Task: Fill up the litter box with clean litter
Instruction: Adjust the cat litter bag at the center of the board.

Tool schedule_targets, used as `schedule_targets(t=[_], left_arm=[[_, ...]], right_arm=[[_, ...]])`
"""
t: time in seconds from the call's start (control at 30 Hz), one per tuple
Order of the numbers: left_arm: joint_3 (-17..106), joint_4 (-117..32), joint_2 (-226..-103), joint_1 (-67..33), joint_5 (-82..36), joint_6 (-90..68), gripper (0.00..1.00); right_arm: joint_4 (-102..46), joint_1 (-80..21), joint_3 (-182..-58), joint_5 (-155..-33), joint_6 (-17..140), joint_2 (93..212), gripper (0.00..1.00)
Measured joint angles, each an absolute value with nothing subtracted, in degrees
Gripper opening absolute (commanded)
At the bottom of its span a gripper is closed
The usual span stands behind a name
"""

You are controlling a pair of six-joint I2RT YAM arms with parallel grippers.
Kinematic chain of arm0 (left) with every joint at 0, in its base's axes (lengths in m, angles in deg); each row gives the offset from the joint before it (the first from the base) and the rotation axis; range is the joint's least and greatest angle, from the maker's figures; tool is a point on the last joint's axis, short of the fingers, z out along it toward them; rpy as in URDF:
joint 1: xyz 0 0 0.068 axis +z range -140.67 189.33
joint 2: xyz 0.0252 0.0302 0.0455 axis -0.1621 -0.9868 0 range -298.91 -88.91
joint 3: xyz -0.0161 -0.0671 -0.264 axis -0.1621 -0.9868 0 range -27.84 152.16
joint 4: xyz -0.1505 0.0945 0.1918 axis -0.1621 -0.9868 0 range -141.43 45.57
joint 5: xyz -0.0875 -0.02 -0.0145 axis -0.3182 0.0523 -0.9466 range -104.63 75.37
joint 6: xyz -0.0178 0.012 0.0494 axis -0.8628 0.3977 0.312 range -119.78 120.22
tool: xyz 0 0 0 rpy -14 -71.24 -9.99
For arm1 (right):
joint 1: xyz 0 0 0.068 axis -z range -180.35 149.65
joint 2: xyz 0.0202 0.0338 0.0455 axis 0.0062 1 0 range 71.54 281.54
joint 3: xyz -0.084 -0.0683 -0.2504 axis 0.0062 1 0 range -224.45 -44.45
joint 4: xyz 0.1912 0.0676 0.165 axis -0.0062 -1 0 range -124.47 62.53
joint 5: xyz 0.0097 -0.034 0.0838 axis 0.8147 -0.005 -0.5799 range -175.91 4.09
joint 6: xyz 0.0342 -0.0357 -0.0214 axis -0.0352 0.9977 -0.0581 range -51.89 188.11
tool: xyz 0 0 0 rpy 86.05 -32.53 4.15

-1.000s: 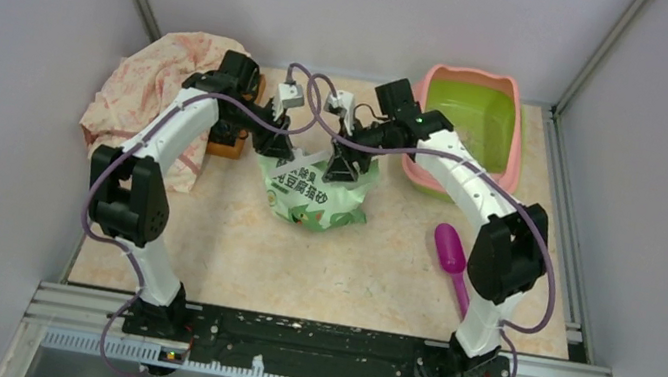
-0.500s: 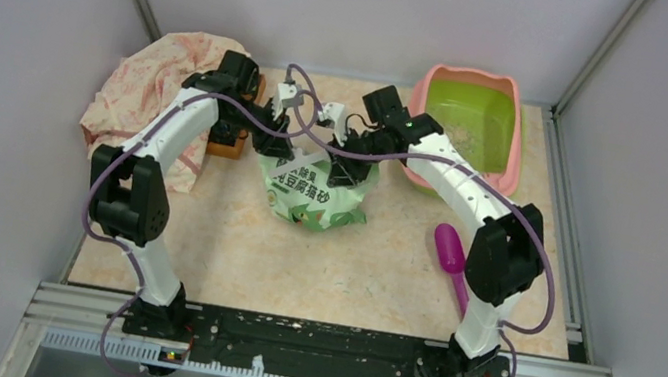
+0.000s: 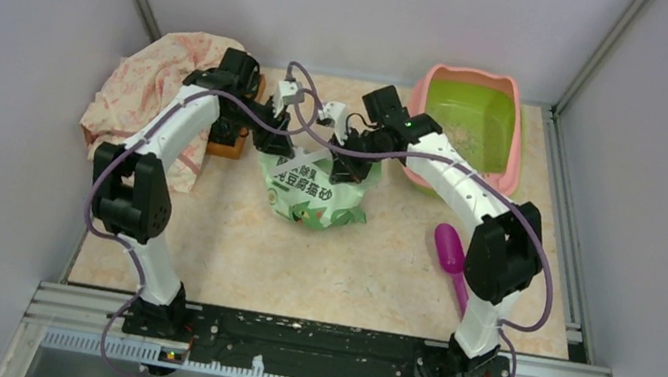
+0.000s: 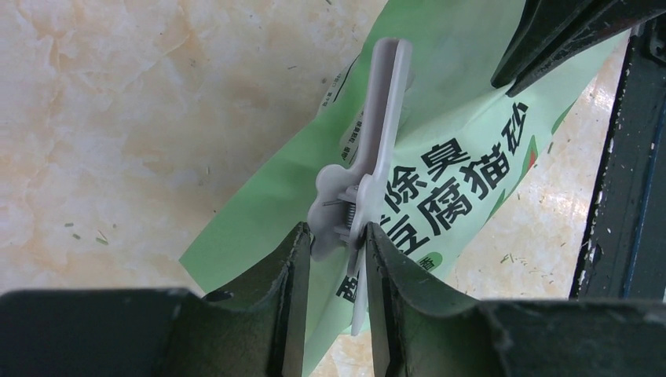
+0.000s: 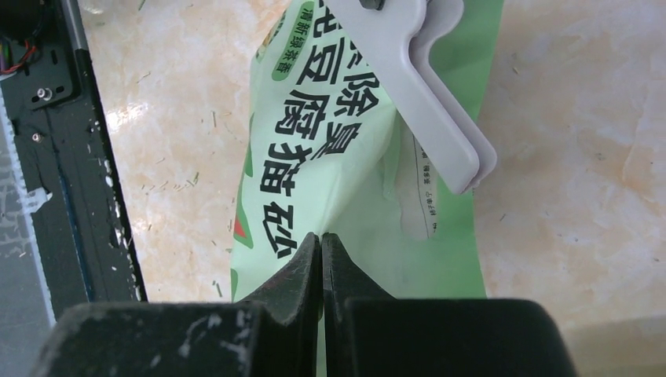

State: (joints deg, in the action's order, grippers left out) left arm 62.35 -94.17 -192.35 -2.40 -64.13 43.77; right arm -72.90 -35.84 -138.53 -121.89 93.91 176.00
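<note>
In the wrist views alone, left hand (image 4: 338, 236) squeezes the white clip (image 4: 385, 118); right hand (image 5: 322, 239) pinches the green bag (image 5: 314, 157).

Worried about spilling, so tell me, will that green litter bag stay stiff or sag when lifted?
Probably floppy: the green bag creases where the right gripper pinches its film. Likely bottom-heavy, since its lower part bulges in the top view. The white clip looks rigid, so perhaps a firmer handle.

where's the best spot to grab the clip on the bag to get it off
Pinch the clip at its flared handle end by the spring, a finger on each wing, approaching from that end; squeezing there should release the bag.
</note>
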Motion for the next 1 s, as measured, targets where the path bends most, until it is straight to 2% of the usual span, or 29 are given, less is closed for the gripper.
schedule_targets(t=[0.5, 0.73, 1.0], left_arm=[[68.67, -95.55, -195.67, -0.06, -65.61, 43.77, 0.26], [75.29, -97.43, -199.21, 0.4, -67.84, 44.1, 0.22], [77.48, -100.27, -201.97, -0.17, -68.96, 44.62, 0.23]], right_arm=[[-63.32, -31.25, -139.27, -123.58, 89.14, 176.57, 0.0], [-55.94, -28.27, -136.91, -124.3, 86.85, 175.63, 0.0], [-52.02, -25.39, -137.48, -125.46, 84.97, 175.57, 0.0]])
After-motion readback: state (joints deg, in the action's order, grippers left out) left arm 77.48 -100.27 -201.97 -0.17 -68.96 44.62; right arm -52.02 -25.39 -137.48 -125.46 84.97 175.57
